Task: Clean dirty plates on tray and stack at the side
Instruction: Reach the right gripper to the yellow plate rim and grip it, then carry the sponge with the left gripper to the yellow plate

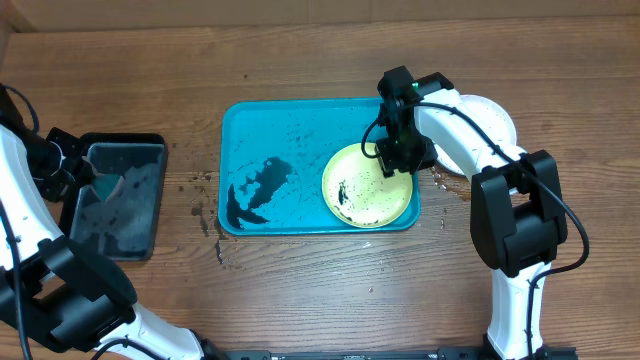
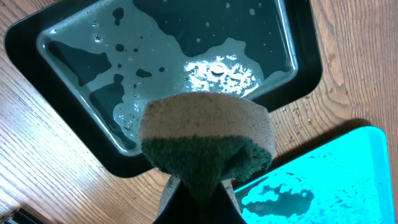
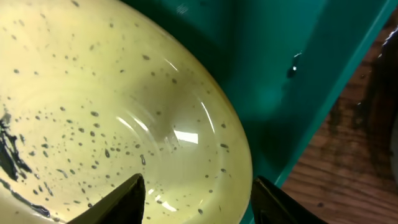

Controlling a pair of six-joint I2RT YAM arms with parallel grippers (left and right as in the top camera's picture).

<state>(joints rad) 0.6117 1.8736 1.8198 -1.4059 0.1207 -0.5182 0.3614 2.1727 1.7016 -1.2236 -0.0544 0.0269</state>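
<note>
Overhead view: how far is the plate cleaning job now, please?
Done, it seems: only one yellow-green plate is on the tray; a white disc beside it, partly hidden, may be finished plates. In hand: the left end effector holds a sponge over the wet black tray; the right end effector is open at the plate's rim. Left: that plate is speckled, so wipe and stack it.

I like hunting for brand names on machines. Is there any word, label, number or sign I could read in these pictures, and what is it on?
None: no view shows any readable text.
Nothing is printed on the turquoise tray, the yellow-green plate, the black tray or the sponge.
A small green light glows on the right arm, but it carries no text.
</note>
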